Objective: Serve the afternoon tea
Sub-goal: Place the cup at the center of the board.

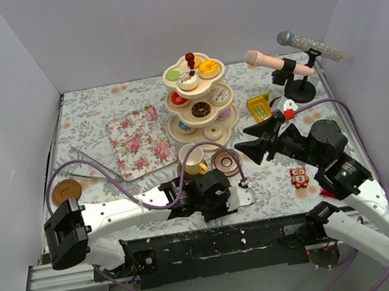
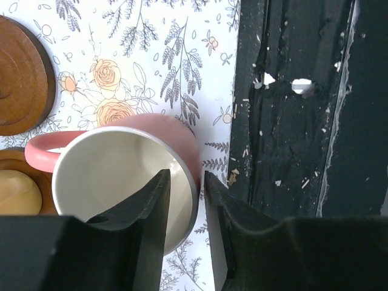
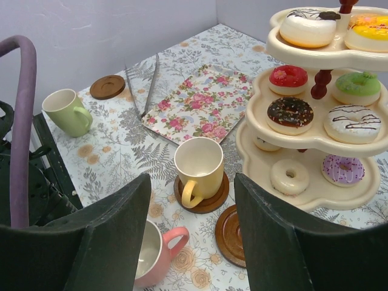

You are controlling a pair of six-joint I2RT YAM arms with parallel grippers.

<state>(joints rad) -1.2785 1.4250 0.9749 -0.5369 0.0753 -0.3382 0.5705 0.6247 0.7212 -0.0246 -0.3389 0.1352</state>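
A pink cup [image 2: 121, 176] stands upright on the flowered cloth near the table's front edge. My left gripper [image 2: 187, 176] straddles its rim, one finger inside and one outside, with a small gap showing, so it is open. An empty brown saucer [image 2: 21, 76] lies just beyond it. A yellow cup [image 3: 199, 165] sits on a saucer [image 3: 209, 199]. A green cup [image 3: 66, 112] stands far left. The cream three-tier stand [image 1: 199, 104] holds donuts and cakes. My right gripper [image 3: 193, 182] hovers open and empty, facing the cups.
A floral tray [image 1: 136, 142] lies left of the stand, with metal tongs [image 1: 89, 163] beside it. Another saucer [image 1: 66, 190] lies at the far left. Microphones [image 1: 278, 63] and toy blocks [image 1: 259, 107] sit at the back right. The black table edge [image 2: 291, 121] is right beside the pink cup.
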